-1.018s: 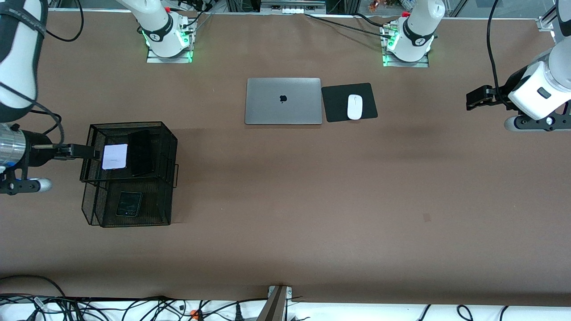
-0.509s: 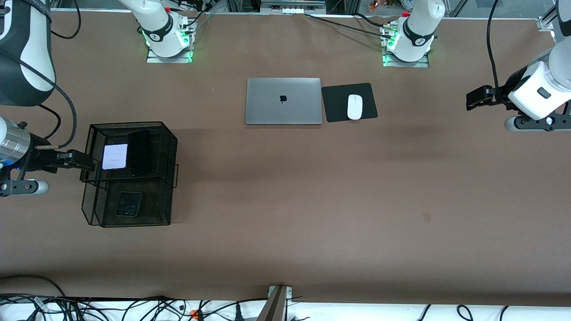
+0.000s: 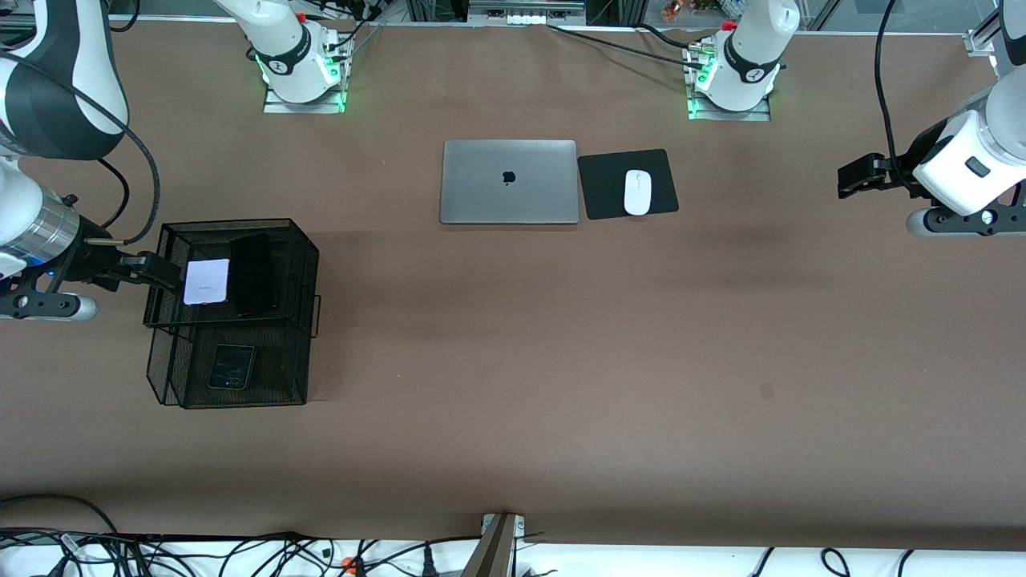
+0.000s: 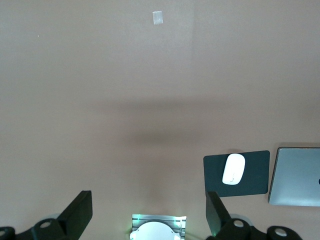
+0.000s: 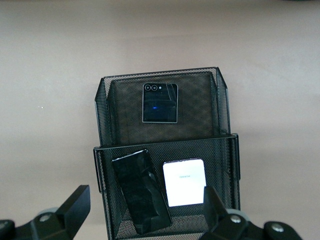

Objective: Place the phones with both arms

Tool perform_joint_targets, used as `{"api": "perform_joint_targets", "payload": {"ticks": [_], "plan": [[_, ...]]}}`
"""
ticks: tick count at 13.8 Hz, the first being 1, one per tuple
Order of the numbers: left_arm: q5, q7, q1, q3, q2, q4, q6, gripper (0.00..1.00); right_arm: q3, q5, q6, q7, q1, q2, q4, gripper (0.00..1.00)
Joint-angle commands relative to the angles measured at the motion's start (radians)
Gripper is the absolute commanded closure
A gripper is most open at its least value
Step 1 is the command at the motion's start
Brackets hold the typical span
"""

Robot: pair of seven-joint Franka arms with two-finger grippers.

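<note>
A black mesh two-tier basket (image 3: 304, 264) stands at the right arm's end of the table. Its upper tier holds the pale-lilac phone (image 3: 206, 281) and the long black slab (image 3: 252, 274) side by side. Its lower tier, nearer the front camera, holds the small squarish black phone (image 3: 232, 366). My right gripper (image 3: 164, 272) is open and empty at the upper tier's outer edge, beside the lilac phone. The right wrist view shows the lilac phone (image 5: 184, 182), the slab (image 5: 141, 190) and the small black phone (image 5: 160, 102). My left gripper (image 3: 851, 178) is open and empty and waits over the table's left-arm end.
A closed silver laptop (image 3: 509, 181) and a white mouse (image 3: 637, 192) on a black pad (image 3: 601, 188) lie between the arm bases. Bare brown tabletop fills the middle. Cables run along the table edge nearest the front camera.
My right gripper has turned a little beside the lilac phone, which stays on the upper tier, and the right arm's elbow has swung over. The left arm has not moved.
</note>
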Motion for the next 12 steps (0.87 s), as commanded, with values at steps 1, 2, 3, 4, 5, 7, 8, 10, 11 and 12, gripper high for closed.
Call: {"api": "perform_joint_targets", "payload": {"ticks": [1, 2, 3, 4, 5, 7, 8, 10, 11, 12], "plan": [[-0.022, 0.014, 0.009, -0.003, -0.013, -0.013, 0.010, 0.00, 0.007, 0.014, 0.011, 0.015, -0.006, -0.014, -0.030, 0.00], [-0.022, 0.014, 0.009, -0.003, -0.013, -0.013, 0.010, 0.00, 0.007, 0.014, 0.014, 0.015, -0.006, -0.014, -0.030, 0.00], [-0.022, 0.014, 0.009, -0.003, -0.013, -0.013, 0.010, 0.00, 0.007, 0.014, 0.014, 0.015, -0.007, -0.014, -0.030, 0.00], [-0.022, 0.014, 0.009, -0.003, -0.013, -0.013, 0.010, 0.00, 0.007, 0.014, 0.014, 0.015, -0.007, -0.014, -0.030, 0.00], [-0.022, 0.015, 0.009, -0.003, -0.013, -0.013, 0.010, 0.00, 0.007, 0.014, 0.014, 0.015, -0.007, -0.013, -0.030, 0.00], [-0.022, 0.015, 0.009, -0.003, -0.013, -0.013, 0.010, 0.00, 0.007, 0.015, 0.011, 0.018, -0.007, -0.014, -0.030, 0.00], [-0.022, 0.015, 0.009, -0.003, -0.013, -0.013, 0.010, 0.00, 0.007, 0.015, 0.010, 0.018, -0.007, -0.014, -0.030, 0.00], [-0.022, 0.015, 0.009, -0.003, -0.013, -0.013, 0.010, 0.00, 0.009, 0.014, 0.011, 0.042, -0.006, -0.020, -0.029, 0.00], [-0.022, 0.015, 0.009, -0.003, -0.013, -0.013, 0.010, 0.00, 0.010, 0.009, 0.010, 0.079, -0.003, -0.022, -0.029, 0.00], [-0.022, 0.015, 0.009, -0.003, -0.013, -0.013, 0.010, 0.00, 0.012, 0.011, 0.008, 0.088, -0.001, -0.023, -0.029, 0.00]]}}
